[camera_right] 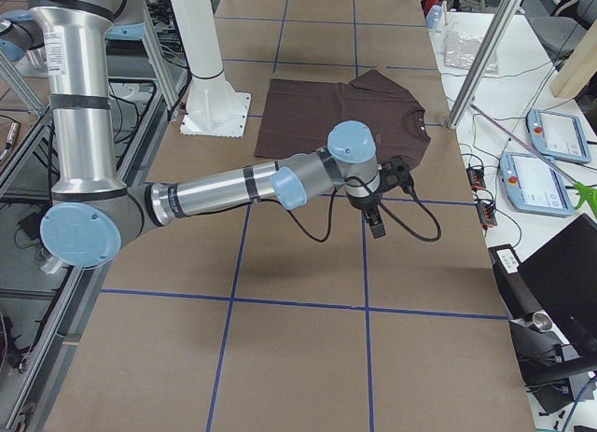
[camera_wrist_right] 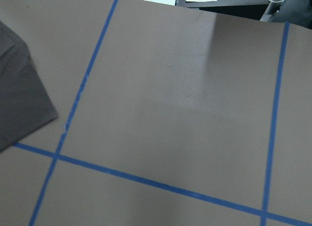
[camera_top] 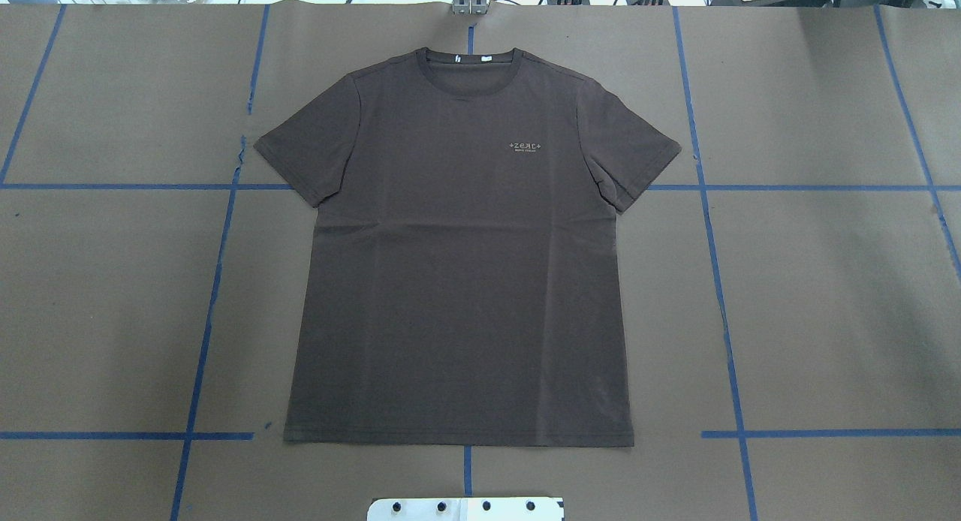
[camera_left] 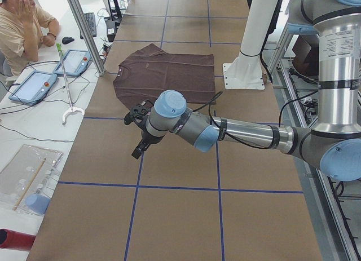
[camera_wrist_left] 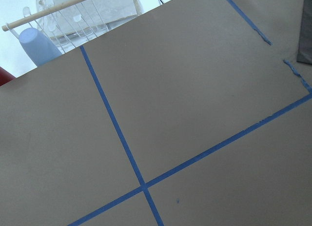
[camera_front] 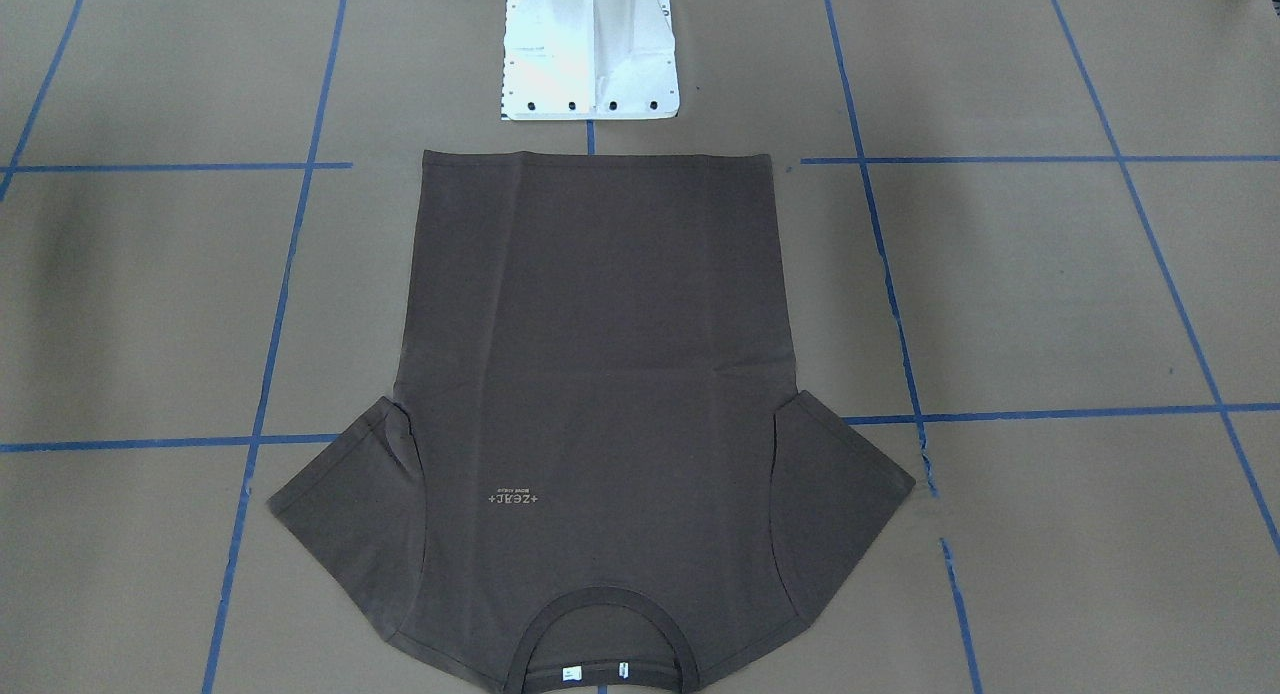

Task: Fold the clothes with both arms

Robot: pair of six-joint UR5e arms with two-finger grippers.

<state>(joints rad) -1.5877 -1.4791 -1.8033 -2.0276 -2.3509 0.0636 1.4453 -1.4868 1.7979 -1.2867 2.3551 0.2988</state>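
You had the dark brown short-sleeved T-shirt (camera_top: 458,266) flat at the middle of the brown paper-covered surface (camera_top: 826,296), hem toward the robot's edge, collar toward the far edge. The left gripper (camera_left: 138,152) hung beyond its left sleeve and the right gripper (camera_right: 375,227) beyond its right, both clear of the cloth. You could not tell whether either was open or closed.

Wide bare surface (camera_top: 826,296) on both sides of the T-shirt (camera_top: 458,281), and little stands up from it.

I see the T-shirt lying flat in the middle, with open brown paper to its left and right where a gripper could pass. The white pedestal (camera_front: 590,54) stands just past the hem on the robot's side. A metal post (camera_left: 84,30) rises at the operators' edge near the collar. The left arm (camera_left: 248,134) and right arm (camera_right: 224,191) each stretch out above bare paper, off to their own sides of the T-shirt.
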